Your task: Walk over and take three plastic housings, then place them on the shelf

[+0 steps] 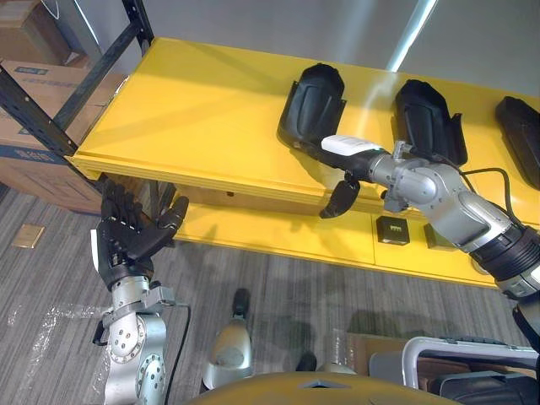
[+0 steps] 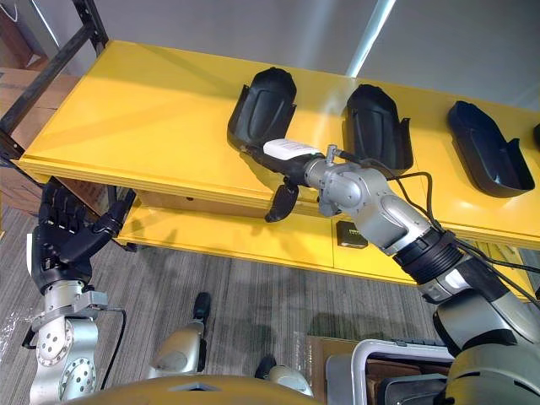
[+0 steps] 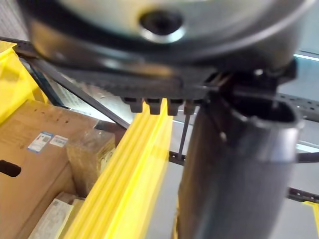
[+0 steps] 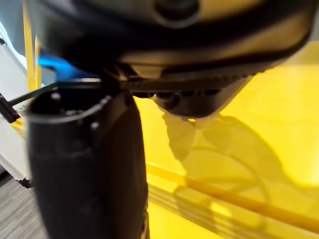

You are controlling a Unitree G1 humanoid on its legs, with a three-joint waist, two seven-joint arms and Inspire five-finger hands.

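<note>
Checking occlusions first: the right robot hand (image 2: 291, 152) sits at the 5 o'clock rim of the left housing (image 2: 263, 101), its fingertips lost against the black shell, so I cannot tell whether they are apart or clamped. A dark part of the hand hangs below the front edge of the shelf (image 1: 194, 126). In the right wrist view the fingers are hard to make out. The right housing (image 1: 523, 135) is cut off at 3 o'clock.

The housings are glossy black scoop-shaped shells with raised side walls, standing in a row on the top board from 12 to 3 o'clock. The middle housing (image 1: 429, 118) is untouched.

The left robot hand (image 1: 126, 236), at 8 o'clock below the shelf corner, has its fingers straight and spread and is empty.
</note>
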